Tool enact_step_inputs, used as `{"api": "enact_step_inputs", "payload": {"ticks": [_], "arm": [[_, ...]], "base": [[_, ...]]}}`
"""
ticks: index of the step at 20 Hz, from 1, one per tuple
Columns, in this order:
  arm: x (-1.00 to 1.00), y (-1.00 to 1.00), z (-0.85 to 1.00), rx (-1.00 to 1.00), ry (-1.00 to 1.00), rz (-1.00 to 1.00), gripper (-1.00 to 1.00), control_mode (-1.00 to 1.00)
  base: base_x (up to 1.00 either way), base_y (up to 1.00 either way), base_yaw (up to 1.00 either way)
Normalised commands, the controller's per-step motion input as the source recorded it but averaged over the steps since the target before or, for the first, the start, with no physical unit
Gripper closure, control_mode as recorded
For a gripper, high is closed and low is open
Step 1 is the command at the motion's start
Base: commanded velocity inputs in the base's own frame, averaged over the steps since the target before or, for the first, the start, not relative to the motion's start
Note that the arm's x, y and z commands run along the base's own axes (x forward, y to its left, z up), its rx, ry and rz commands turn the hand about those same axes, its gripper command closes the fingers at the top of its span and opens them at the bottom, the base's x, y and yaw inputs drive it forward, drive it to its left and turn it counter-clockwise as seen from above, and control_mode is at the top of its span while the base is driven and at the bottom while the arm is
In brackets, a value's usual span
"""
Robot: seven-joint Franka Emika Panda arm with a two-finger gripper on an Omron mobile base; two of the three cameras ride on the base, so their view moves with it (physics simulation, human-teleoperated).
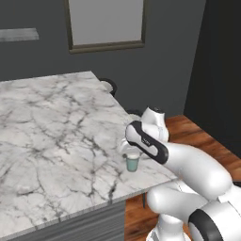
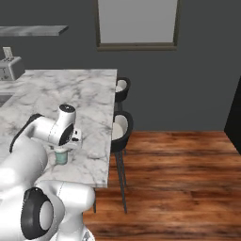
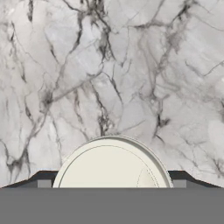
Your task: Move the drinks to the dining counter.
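Cup (image 1: pixel 132 163) is standing upright on the dining counter (image 1: pixel 52 127), lid (image 3: pixel 111 164) up. We are judging it light and crushable, and favouring a gentle mid-wall hold. Gripper (image 3: pixel 111 183) is straddling it, jaws apart.

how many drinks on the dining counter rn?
1: the teal cup stands near the dining counter front corner, right under the hand. Another could be hidden behind the arm.

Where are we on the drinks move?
Done: the teal cup stands upright on the dining counter, near its edge. In hand: the gripper sits directly over the cup's white lid, fingers spread either side; whether they touch it I can't tell. Left: the second drink.
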Motion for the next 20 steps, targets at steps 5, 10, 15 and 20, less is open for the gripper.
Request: {"api": "enact_step_inputs", "payload": {"ticks": [5,10,15,20], "arm": [[0.21,0.03,-0.42,0.00,-0.04,0.00,1.00,-1.00],[0.21,0.02,-0.38,0.00,-0.05,0.00,1.00,-1.00],[0.13,0.00,-0.38,0.00,-0.03,0.00,1.00,-1.00],[0.04,0.00,-0.37,0.00,-0.02,0.00,1.00,-1.00]], "base": [[0.00,0.00,0.00],[0.00,0.00,0.00],[0.00,0.00,0.00],[0.00,0.00,0.00]]}}
